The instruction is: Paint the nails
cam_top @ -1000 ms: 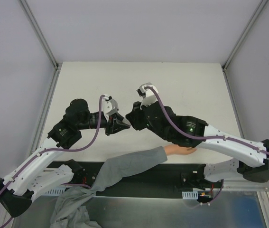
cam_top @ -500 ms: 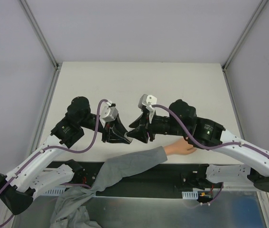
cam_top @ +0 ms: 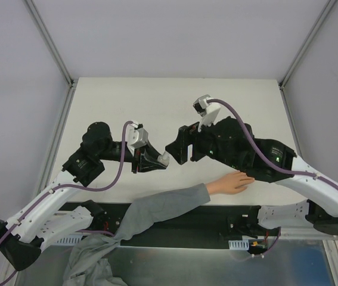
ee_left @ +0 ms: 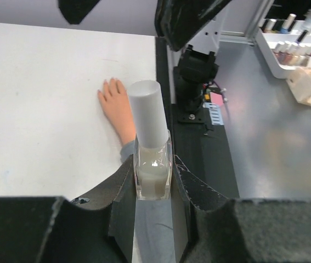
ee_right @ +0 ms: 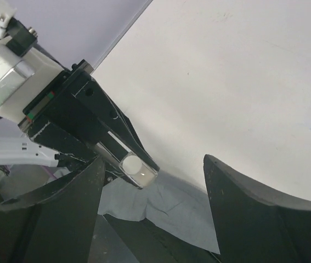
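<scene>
The left fingers (ee_left: 153, 164) pinch the polish bottle (ee_left: 153, 183) by its glass base, its cap (ee_left: 146, 112) aimed at the right fingers (ee_right: 152, 160), which stand spread and empty just short of it. Uncapping looks next: centre the cap between them, close squarely, then twist without tilting. The nails (ee_left: 109, 84) lie on the peach hand (ee_left: 117, 109), flat on the white matte table (ee_left: 34, 82), well apart from both. Pale walls surround it, and a tray of bottles (ee_left: 287, 46) sits on the metal bench (ee_left: 265, 137).

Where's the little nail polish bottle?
Top view: the bottle is clamped in the left pincer over the table's middle, with the open right pincer just beside it.
</scene>
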You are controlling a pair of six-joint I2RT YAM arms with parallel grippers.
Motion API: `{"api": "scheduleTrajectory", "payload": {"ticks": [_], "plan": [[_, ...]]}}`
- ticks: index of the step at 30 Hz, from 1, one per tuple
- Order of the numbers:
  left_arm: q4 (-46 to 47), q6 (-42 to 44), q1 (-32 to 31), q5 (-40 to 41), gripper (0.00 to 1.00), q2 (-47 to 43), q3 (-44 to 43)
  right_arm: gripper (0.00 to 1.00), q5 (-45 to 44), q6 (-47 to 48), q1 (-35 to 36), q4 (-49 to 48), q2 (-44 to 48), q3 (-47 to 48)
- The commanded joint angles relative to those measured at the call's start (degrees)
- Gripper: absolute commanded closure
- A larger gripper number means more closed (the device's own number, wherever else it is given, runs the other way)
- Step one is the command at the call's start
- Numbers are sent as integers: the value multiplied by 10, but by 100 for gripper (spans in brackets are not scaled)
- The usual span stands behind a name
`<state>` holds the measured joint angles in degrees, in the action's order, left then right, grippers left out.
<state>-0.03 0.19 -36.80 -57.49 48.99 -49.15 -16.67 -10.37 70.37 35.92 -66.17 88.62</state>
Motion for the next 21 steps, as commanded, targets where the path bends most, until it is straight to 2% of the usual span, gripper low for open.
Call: {"api": "scheduleTrajectory", "payload": {"ticks": [1, 4, 8, 17, 21], "plan": [[7, 19, -5, 72, 100, -19, -16, 26, -84, -70, 21, 59, -44, 49], [7, 18, -5, 84, 100, -21, -16, 26, -97, -75, 28, 65, -73, 67], [7, 18, -5, 78, 100, -22, -16, 36, -97, -72, 29, 39, -82, 62], [7, 17, -5, 70, 100, -21, -17, 51, -51, -55, 29, -49, -28, -11], [7, 17, -5, 68, 100, -19, -17, 51, -47, -47, 28, -37, -26, -7]]}}
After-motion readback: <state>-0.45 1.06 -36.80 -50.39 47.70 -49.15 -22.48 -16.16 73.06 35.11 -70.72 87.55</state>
